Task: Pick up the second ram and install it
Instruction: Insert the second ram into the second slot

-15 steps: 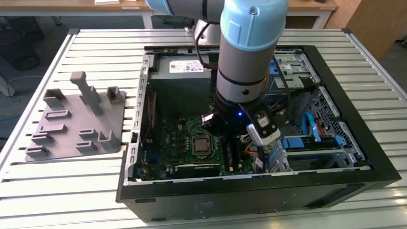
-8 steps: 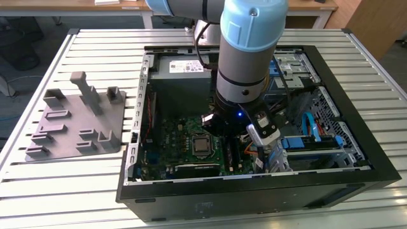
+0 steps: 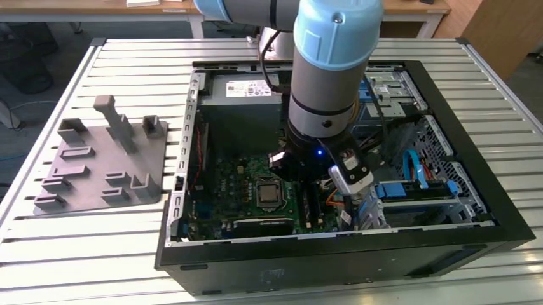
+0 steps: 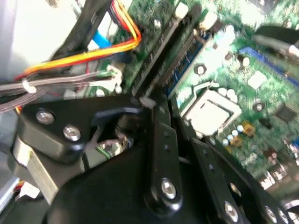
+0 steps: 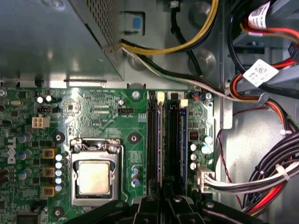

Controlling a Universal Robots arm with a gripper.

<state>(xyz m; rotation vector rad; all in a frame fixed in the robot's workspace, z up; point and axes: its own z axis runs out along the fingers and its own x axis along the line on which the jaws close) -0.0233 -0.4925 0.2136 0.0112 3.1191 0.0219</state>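
My gripper (image 3: 311, 185) is down inside the open computer case, over the memory slots to the exterior view's right of the processor socket (image 5: 96, 176). In the first wrist view the second ram (image 5: 160, 140) stands edge-on in a slot with a white latch, a thin dark strip running away from the fingers. My gripper (image 5: 163, 199) has its fingers drawn close together on the stick's near end. Another stick (image 5: 183, 140) with a bluish board sits two slots over. In the second wrist view the black finger links (image 4: 161, 140) reach down to the slot row.
The grey fixture plate (image 3: 102, 159) with upright blocks lies on the slatted table at the exterior view's left. Bundled cables (image 5: 275, 172) and yellow-red wires (image 4: 93, 51) run close beside the slots. The power supply box (image 5: 51, 37) and the case walls (image 3: 339, 244) hem in the arm.
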